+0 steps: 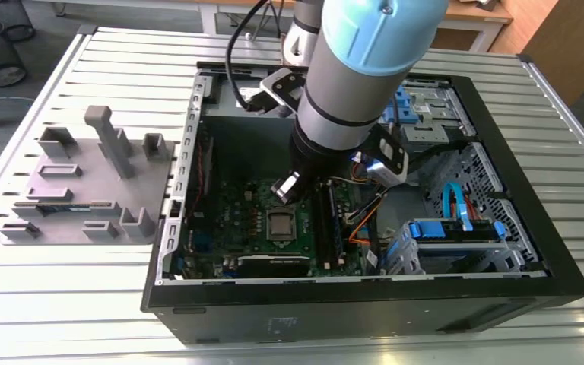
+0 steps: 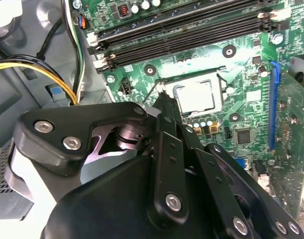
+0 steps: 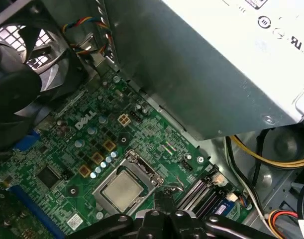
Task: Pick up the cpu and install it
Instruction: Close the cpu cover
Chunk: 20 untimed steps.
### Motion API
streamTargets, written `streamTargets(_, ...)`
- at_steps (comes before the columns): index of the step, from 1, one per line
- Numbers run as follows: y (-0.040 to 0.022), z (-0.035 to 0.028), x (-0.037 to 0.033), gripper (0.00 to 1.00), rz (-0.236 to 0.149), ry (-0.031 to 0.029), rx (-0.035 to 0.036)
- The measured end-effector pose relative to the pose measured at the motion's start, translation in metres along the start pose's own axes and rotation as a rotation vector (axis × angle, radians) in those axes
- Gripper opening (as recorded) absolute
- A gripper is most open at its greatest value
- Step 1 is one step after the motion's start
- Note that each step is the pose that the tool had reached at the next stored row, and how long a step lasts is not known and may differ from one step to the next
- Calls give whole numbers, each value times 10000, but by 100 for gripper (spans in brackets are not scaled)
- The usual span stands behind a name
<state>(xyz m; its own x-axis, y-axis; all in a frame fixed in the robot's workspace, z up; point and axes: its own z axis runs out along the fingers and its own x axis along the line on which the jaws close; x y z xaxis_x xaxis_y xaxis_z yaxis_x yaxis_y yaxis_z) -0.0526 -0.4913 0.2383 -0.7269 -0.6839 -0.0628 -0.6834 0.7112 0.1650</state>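
At the exterior view's left, a grey fixture [image 1: 79, 190] is sitting on the table [image 1: 69, 304], well apart from the work. Next comes the open case [image 1: 566, 285], with the board [image 1: 241, 213] lying flat inside it. The cpu [image 1: 282, 223] is resting in its socket near the board's middle, silver top up. In the second wrist view the socket frame [image 2: 221, 89] is ringing it. The gripper [image 1: 286, 188] is hanging just above and beside it, fingers [image 2: 164, 114] pressed together and gripping nothing. Further right, the memory slots [image 1: 328, 220] are running close alongside the socket. By my judgement, the placing is looking done and the work is standing at the socket itself. Whether the frame is latched I cannot tell. Any further move here is calling for small, straight motion, keeping clear of the chip's top and the slots.
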Motion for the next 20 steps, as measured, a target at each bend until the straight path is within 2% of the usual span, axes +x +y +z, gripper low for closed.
streamTargets(3, -3, 0, 1, 11, -11, 19, 19)
streamTargets(6, 4, 1, -5, 11, -3, 95, 97)
streamTargets(12, 33, 16, -33, 11, 6, 187, 195)
streamTargets(20, 53, 32, -22, 11, 7, 194, 206)
